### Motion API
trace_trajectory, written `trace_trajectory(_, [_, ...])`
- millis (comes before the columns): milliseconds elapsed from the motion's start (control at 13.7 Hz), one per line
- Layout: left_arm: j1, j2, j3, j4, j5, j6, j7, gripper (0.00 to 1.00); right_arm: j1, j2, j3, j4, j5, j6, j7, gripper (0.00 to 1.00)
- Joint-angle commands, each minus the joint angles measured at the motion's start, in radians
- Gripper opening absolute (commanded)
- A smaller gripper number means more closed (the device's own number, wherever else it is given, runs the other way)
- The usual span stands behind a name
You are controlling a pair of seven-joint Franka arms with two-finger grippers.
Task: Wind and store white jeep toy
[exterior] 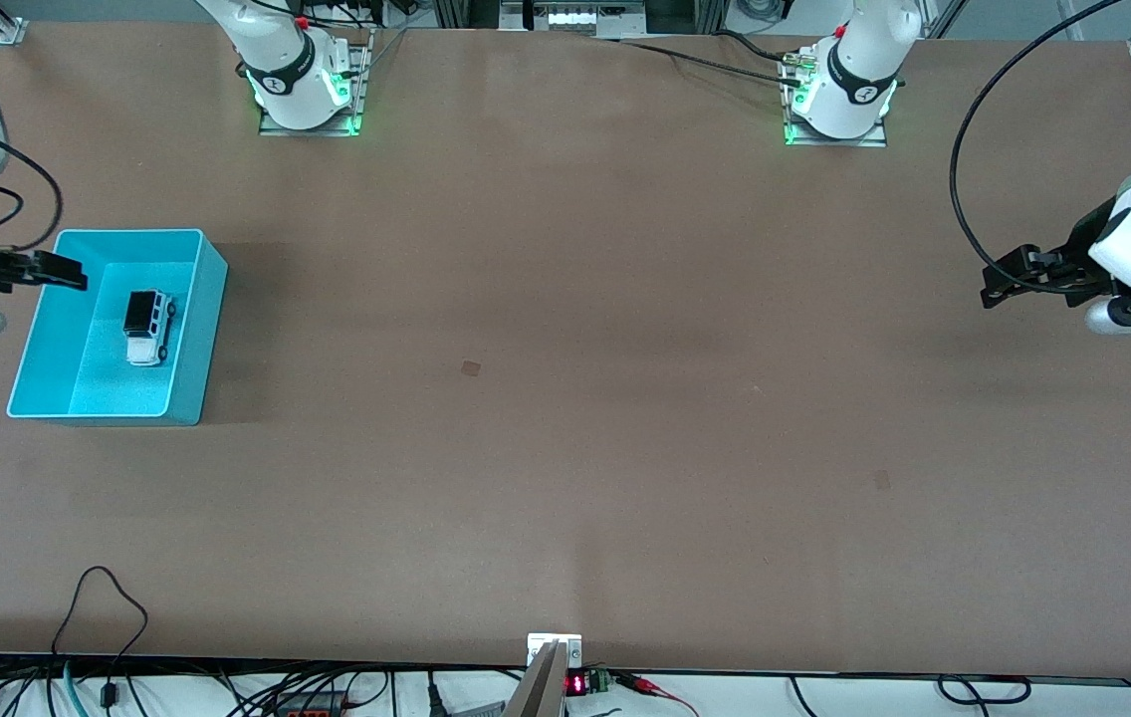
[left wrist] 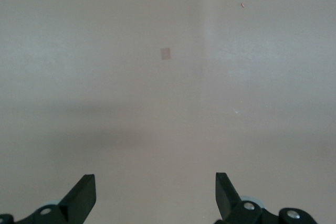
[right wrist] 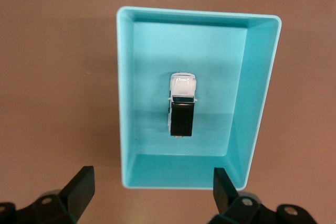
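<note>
White jeep toy (exterior: 148, 327) lying on its wheels inside the turquoise bin (exterior: 204, 329), roughly mid-floor, touching no wall, black roof up; bin standing on the counter (exterior: 565, 398) at the right arm's end. Right hand (exterior: 53, 271) hanging over the bin's rim toward that end of the counter, fingers spread wide, nothing between them; in the right wrist view the same right hand (right wrist: 149, 192) looking down at the bin (right wrist: 257, 98) and the toy (right wrist: 182, 104), with both fingertips (right wrist: 81, 184) well apart and clear of the car. Left hand (exterior: 1014, 282) waiting over bare counter at the left arm's end, likewise spread and empty, with only brown surface between its fingertips (left wrist: 84, 192) in the left wrist view. Judged from this: storing step apparently finished, toy released in the bin, winding not checkable from here. Next move probably only a retreat: lifting the right hand straight up and away without clipping the bin wall or nudging the toy.
</note>
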Motion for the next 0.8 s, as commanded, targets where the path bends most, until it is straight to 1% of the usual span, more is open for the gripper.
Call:
trace_trajectory(0, [-0.005,-0.016,0.001,0.000,-0.017,-0.004,0.011,1.00,0.033,0.008,-0.003,0.122,0.017,-0.117,0.030,1.00])
trace_trajectory(146, [-0.001,-0.017,0.002,0.005,-0.017,-0.005,0.011,1.00,0.056,-0.007,-0.009,0.167,0.018,-0.154,0.028,1.00])
trace_trajectory(365, [-0.005,-0.019,-0.002,0.005,-0.014,-0.008,0.009,1.00,0.090,-0.008,-0.009,0.283,0.006,-0.260,0.033,1.00])
trace_trajectory(438, [-0.005,-0.020,-0.002,0.005,-0.014,-0.010,0.011,1.00,0.096,-0.005,-0.009,0.300,0.006,-0.266,0.037,1.00])
trace_trajectory(657, [-0.004,-0.033,-0.002,0.006,-0.014,-0.036,0.011,1.00,0.107,-0.004,-0.003,0.298,0.018,-0.273,0.048,1.00])
trace_trajectory(729, [-0.004,-0.033,-0.002,0.006,-0.012,-0.033,0.011,1.00,0.114,-0.004,-0.004,0.299,0.020,-0.295,0.068,1.00])
